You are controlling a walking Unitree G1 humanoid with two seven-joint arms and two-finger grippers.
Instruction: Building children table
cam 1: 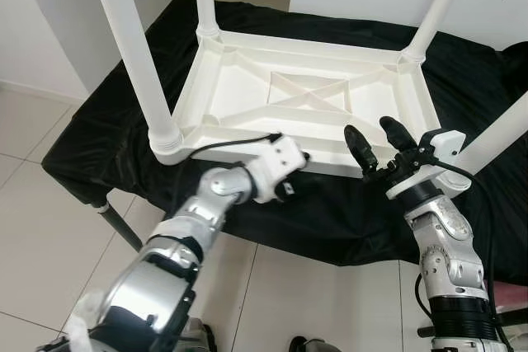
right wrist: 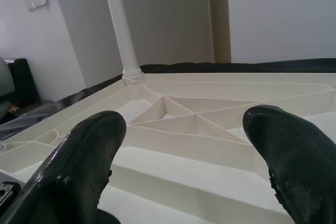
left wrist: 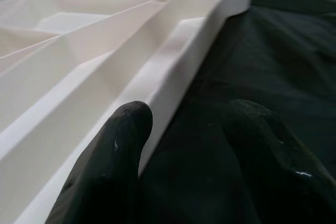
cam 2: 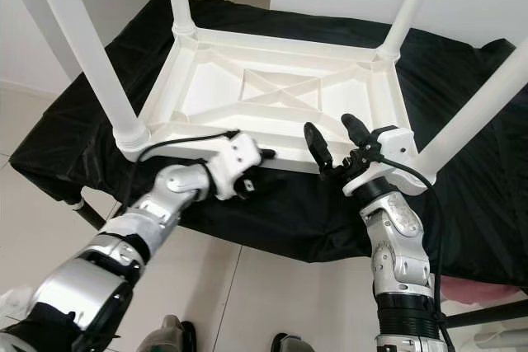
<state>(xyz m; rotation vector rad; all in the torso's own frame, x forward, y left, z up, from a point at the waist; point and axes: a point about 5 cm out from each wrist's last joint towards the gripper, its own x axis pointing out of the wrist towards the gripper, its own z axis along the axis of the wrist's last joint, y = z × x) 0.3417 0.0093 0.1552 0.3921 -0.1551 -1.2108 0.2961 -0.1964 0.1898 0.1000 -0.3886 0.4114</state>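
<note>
The white plastic children's table (cam 1: 305, 100) lies upside down on the black-draped desk (cam 1: 107, 146), four white legs (cam 1: 136, 55) standing up from its corners. At the left, the left gripper (cam 1: 290, 179) hovers at the table's near rim, one of its fingers (left wrist: 113, 156) lined up with the white edge, the other over the black cloth; fingers spread, grasping nothing. At the right, the right gripper (cam 1: 379, 142) hovers above the near rim beside the near-right leg, fingers released and wide apart.
</note>
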